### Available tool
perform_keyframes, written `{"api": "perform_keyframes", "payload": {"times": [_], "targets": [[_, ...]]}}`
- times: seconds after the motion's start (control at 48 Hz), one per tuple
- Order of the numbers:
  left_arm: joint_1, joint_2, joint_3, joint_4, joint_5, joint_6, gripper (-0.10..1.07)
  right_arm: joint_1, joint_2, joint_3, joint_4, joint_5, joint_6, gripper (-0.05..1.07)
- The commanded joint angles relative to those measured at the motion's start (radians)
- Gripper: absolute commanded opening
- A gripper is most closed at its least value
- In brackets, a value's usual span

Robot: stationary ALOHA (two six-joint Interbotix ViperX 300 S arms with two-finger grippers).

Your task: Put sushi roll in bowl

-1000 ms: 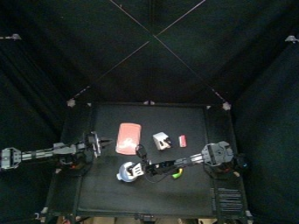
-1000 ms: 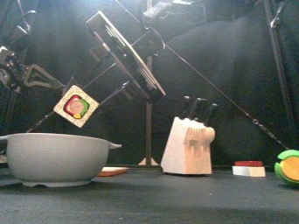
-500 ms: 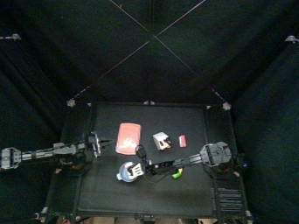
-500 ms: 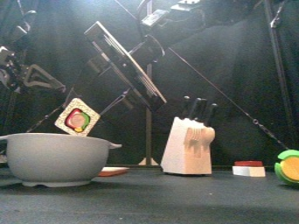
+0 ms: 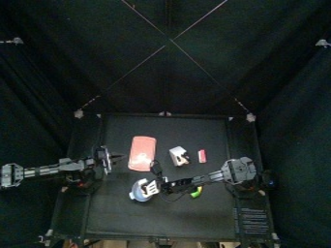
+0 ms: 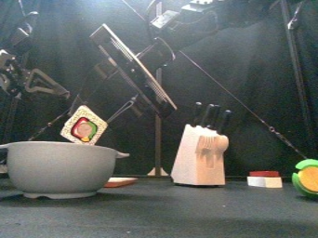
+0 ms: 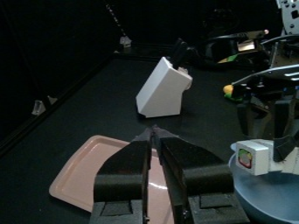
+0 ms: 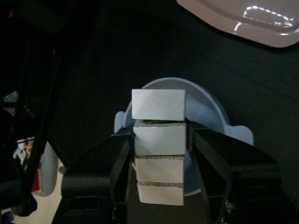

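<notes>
1. White rice on the outside, red and green filling showing: the sushi roll is pinched between the right gripper's jaws, which are clamped on its sides.
2. The bowl sits right below that gripper; in the front view the roll hangs just above the rim, toward the bowl's far side.
3. So I'd say we're at the lower-and-drop step, carrying pretty much done.
4. Next move, my guess: ease down a touch, then spread the jaws so the roll lands inside rather than clipping the rim.
5. Left gripper rests off to the side with its jaws together, nothing between them, the pink slab beyond its fingertips.
6. The knife block is well away from the right gripper, so not in the way.
</notes>
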State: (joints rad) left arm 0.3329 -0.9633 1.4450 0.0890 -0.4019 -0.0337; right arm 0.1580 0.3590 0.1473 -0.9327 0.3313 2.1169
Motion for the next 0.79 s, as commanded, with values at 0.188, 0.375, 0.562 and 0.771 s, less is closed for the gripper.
{"api": "perform_keyframes", "payload": {"times": [0.188,0.375,0.562,0.771], "targets": [[0.003,0.006,-0.012,-0.002,-0.008,0.002,0.54,-0.005,-0.021,-0.021,-0.012,-0.003,-0.002,0.85],[0.003,0.006,-0.012,0.000,-0.009,0.002,0.54,-0.003,-0.021,-0.023,-0.014,-0.003,-0.002,0.88],[0.003,0.006,-0.012,0.000,-0.009,0.003,0.54,0.000,-0.021,-0.029,-0.025,-0.005,-0.002,0.88],[0.003,0.005,-0.012,-0.002,-0.008,0.003,0.54,0.000,-0.023,-0.040,-0.066,-0.008,-0.002,0.88]]}}
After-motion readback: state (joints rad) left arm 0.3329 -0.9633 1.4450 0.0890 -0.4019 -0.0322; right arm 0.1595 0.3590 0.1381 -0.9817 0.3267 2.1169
